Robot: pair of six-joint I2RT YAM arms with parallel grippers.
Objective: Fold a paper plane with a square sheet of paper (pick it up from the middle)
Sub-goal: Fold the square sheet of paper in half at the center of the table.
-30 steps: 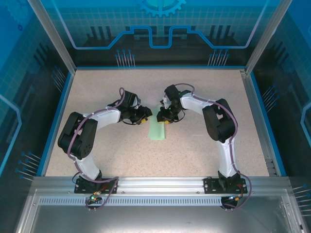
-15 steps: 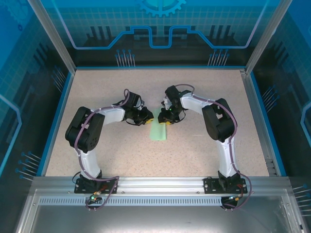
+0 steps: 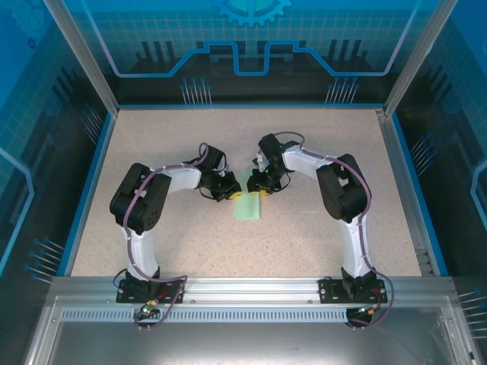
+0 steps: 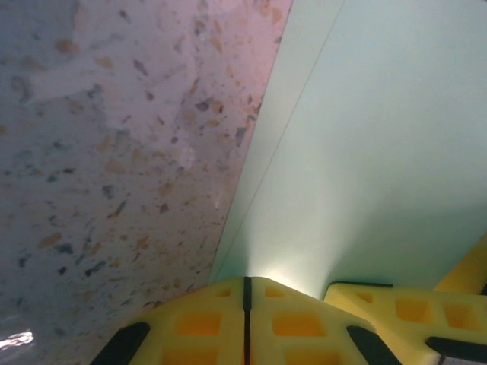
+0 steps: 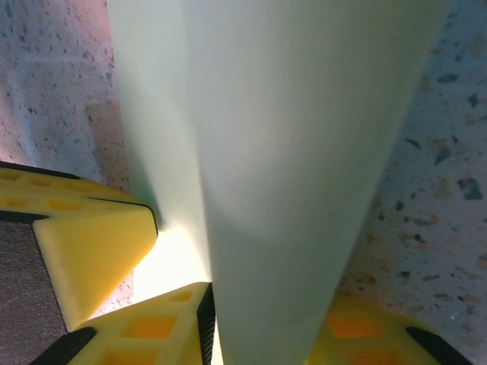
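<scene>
The paper plane [image 3: 247, 207] is a slim folded strip of pale mint-green paper lying mid-table between both arms. My left gripper [image 3: 234, 193] sits at its upper left edge. In the left wrist view that gripper [image 4: 246, 280] is shut, its yellow fingers pressed together with the tips against the edge of the paper [image 4: 365, 152]. My right gripper [image 3: 257, 188] is at the strip's right edge. In the right wrist view a raised fold of the paper [image 5: 289, 152] runs between the fingers of the right gripper [image 5: 266, 334], which is partly open.
The speckled tabletop [image 3: 190, 243] surrounds the paper, bounded by a blue rim [image 3: 91, 175] and glass walls. The two grippers are nearly touching: the left gripper's finger [image 5: 84, 251] shows in the right wrist view, and the right gripper's finger [image 4: 411, 304] in the left wrist view.
My left arm has swung right until its gripper reached the paper's edge, and its fingers have come together. The right gripper and the paper have stayed where they were.
</scene>
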